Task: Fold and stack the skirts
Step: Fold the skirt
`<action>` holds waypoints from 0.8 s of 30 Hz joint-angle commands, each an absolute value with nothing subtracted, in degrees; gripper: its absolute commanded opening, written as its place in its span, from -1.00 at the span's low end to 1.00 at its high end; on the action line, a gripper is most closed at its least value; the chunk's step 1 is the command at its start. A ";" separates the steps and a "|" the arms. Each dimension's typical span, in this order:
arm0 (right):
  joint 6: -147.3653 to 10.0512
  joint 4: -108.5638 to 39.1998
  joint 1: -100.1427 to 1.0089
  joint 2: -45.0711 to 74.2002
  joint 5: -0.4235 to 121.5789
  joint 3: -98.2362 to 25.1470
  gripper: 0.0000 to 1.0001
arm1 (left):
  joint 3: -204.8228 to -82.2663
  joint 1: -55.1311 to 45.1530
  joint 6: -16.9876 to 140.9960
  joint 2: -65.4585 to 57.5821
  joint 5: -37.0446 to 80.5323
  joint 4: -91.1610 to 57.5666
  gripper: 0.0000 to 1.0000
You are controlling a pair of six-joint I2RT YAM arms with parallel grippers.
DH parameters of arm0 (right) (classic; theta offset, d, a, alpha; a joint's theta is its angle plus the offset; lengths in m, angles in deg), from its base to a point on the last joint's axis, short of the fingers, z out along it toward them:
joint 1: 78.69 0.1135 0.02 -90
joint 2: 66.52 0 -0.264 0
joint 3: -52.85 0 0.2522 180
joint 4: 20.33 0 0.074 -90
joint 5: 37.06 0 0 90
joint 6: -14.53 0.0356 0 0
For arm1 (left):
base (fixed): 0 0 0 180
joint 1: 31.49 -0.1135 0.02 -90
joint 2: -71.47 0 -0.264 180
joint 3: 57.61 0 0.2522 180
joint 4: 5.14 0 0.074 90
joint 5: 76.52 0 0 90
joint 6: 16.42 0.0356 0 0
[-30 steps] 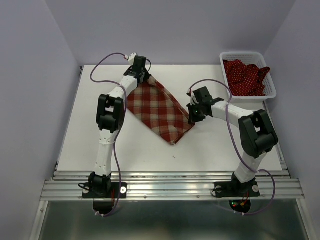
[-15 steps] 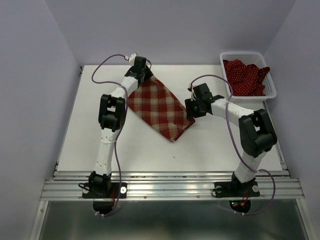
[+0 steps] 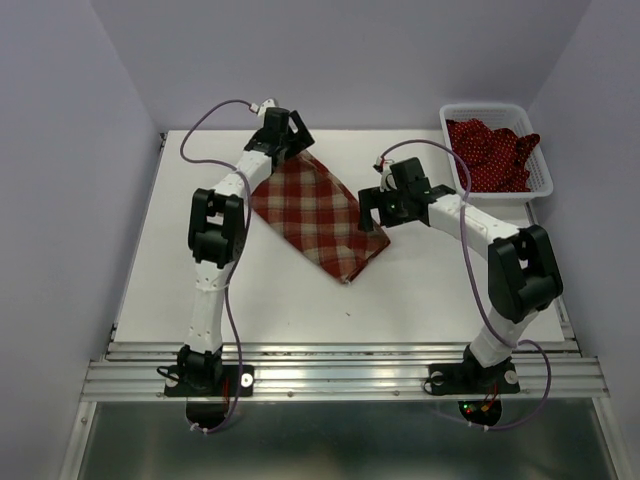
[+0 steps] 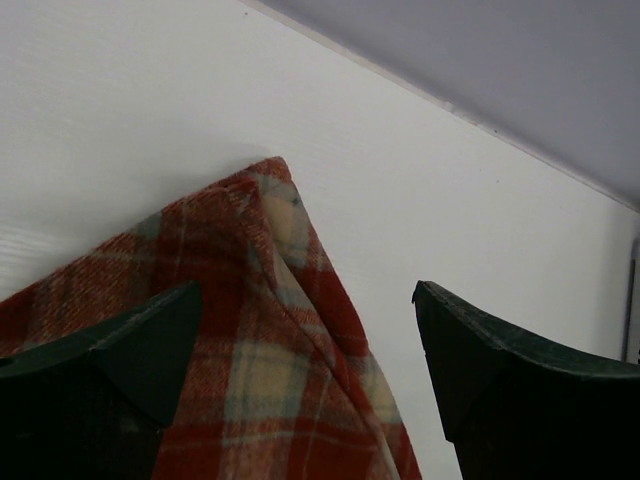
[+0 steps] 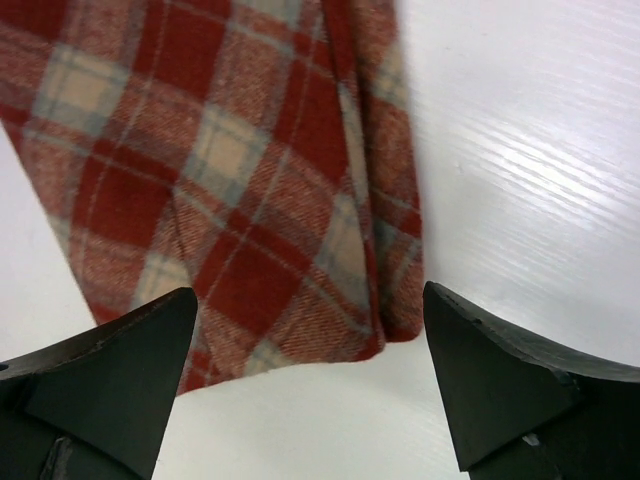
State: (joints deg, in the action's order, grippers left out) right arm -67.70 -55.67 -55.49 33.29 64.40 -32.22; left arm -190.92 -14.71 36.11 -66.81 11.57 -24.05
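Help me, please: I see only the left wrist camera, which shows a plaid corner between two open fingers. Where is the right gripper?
Observer: The right gripper hangs open over the right-hand corner of the plaid skirt and grips nothing.
Operator: Does the whole skirt lie down?
Observer: Yes. From above it lies on the table as a slanted rectangle, and no part looks lifted.
Operator: And the other skirts?
Observer: The polka-dot skirts are heaped in the white basket at the table's far right corner.
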 commanded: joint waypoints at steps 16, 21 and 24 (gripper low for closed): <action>-57.11 -49.73 -47.93 20.16 70.17 -17.52 1.00 | -154.35 -25.77 50.72 -38.56 8.37 -26.46 0.97; -55.70 -49.73 -47.93 17.77 69.20 -15.40 1.00 | -158.55 -27.71 54.77 -44.36 16.46 -25.14 0.97; -55.26 -49.73 -47.93 17.07 68.58 -14.70 1.00 | -159.97 -27.80 56.61 -46.65 18.22 -24.70 0.97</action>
